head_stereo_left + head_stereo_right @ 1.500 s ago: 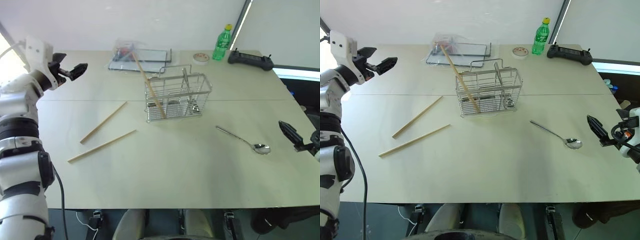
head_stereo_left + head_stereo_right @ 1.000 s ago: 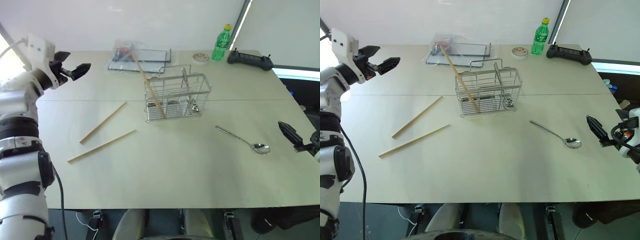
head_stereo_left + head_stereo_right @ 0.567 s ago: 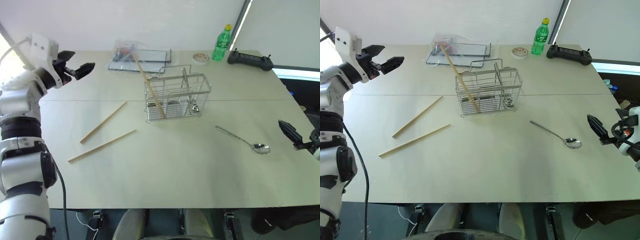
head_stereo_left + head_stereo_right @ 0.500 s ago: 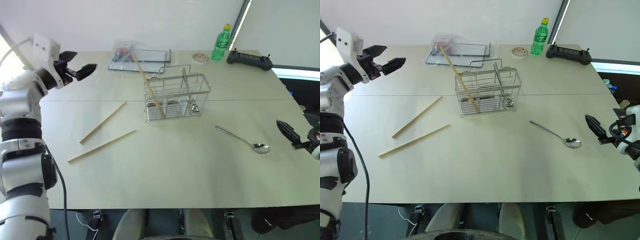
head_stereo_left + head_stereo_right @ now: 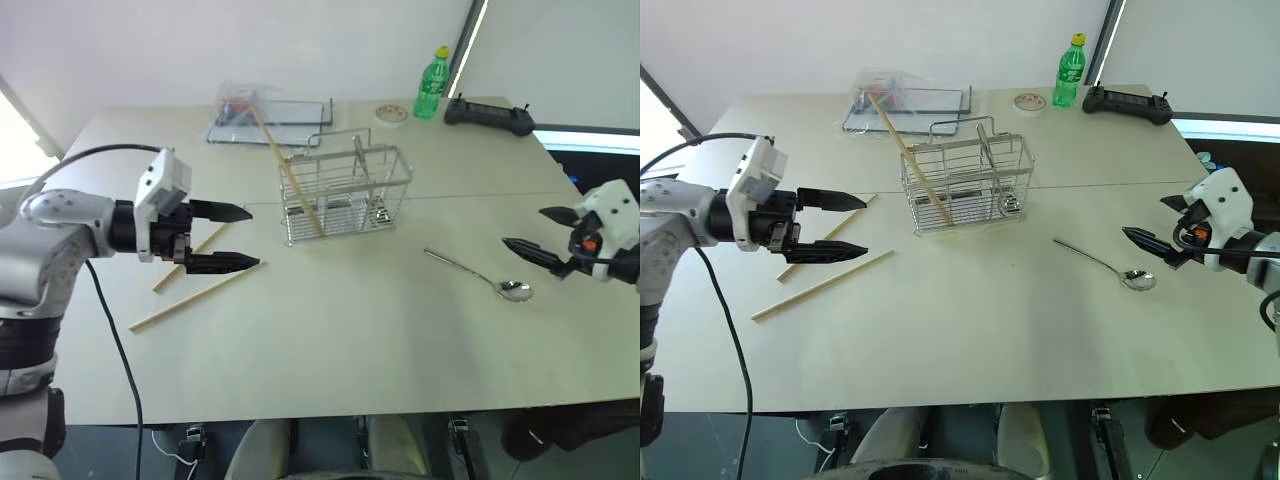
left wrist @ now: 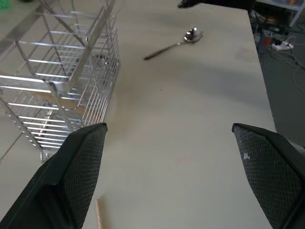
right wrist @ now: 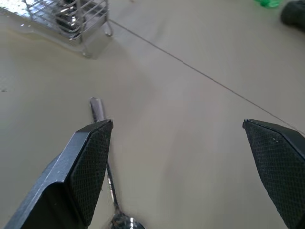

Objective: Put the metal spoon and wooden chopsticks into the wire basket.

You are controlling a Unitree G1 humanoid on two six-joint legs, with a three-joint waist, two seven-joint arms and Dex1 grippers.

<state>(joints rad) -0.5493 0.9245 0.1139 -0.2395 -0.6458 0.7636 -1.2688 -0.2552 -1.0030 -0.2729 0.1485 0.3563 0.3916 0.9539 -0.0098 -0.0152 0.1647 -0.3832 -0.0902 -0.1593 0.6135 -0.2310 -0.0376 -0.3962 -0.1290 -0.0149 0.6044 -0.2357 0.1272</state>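
Hovering above the worktop (image 5: 330, 350), your left tool (image 5: 232, 238) has its two black fingers spread wide and grips nothing. Its tips point toward the wire basket (image 5: 345, 192), which stands just beyond them, a little apart. One wooden chopstick (image 5: 283, 170) is already in that basket, propped at a slant in the end nearest your left tool, its upper end sticking out toward the far edge of the worktop. Two more wooden chopsticks (image 5: 195, 296) lie flat on the worktop, directly below and just behind the left tool's fingers; whether the lower finger touches one of them you cannot tell from the head views.

Your right tool (image 5: 1152, 223) is also wide open and empty, held low over the worktop. The metal spoon (image 5: 1106, 267) lies just ahead of its tips, bowl end closest to the tool and handle running off toward the basket. In the right wrist view the spoon's handle (image 7: 101, 119) sits beside one finger, not between the two.

Well past both tools, along the far edge, you have a clear plastic tray (image 5: 265, 110), a green bottle (image 5: 431, 70), a small round tin (image 5: 391, 114) and a black handheld controller (image 5: 489, 114).
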